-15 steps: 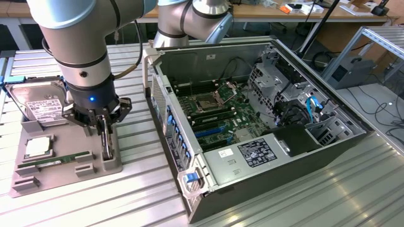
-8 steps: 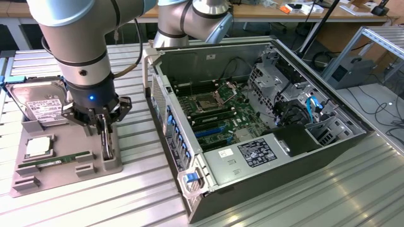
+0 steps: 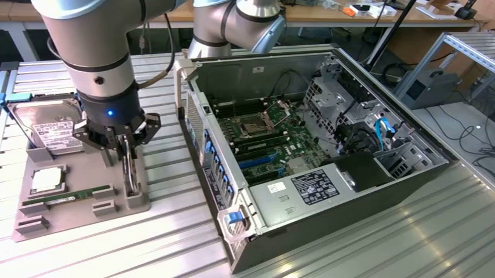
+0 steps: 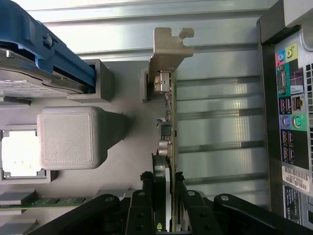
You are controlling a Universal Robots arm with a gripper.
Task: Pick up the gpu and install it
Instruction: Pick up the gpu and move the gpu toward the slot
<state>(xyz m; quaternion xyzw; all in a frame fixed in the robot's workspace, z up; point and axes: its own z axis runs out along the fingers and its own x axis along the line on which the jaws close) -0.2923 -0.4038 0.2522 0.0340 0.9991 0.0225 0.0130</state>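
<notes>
Gripper (image 4: 164, 177) fingers (image 4: 148, 183) closed against both faces of the gpu (image 4: 166, 122), clamped on it. Card seen edge-on in the wrist view, standing upright on its long edge, green board edge with small components showing, silver bracket (image 4: 168, 51) at the far end from the fingers. Bracket end sits just beside a slotted gray block (image 4: 145, 85) of the holder tray (image 4: 124, 166), so the card looks seated in its slot, not lifted clear. In the exterior view the gripper (image 3: 130, 174) points straight down under the arm (image 3: 93, 46), with the gpu (image 3: 134, 184) between the fingers at the tray's (image 3: 77, 217) edge nearest the computer. Same tray holds a square gray post (image 4: 66, 137), a RAM stick (image 3: 66, 198) lying in a slot, a CPU (image 3: 46, 178) flat beside it, and a hard drive (image 3: 46, 127) in a blue carrier propped at the far end. Tray rests on a ribbed metal table (image 3: 371, 243). To the exterior view's right of the tray lies the open PC case (image 3: 263, 63) on its side, motherboard (image 3: 270, 136) exposed, CPU socket (image 3: 255, 124) near its middle, blue expansion slots (image 3: 255, 162) below that. Case's rear port panel (image 4: 288, 122) faces the tray, near but apart. Benches and cables sit behind.
</notes>
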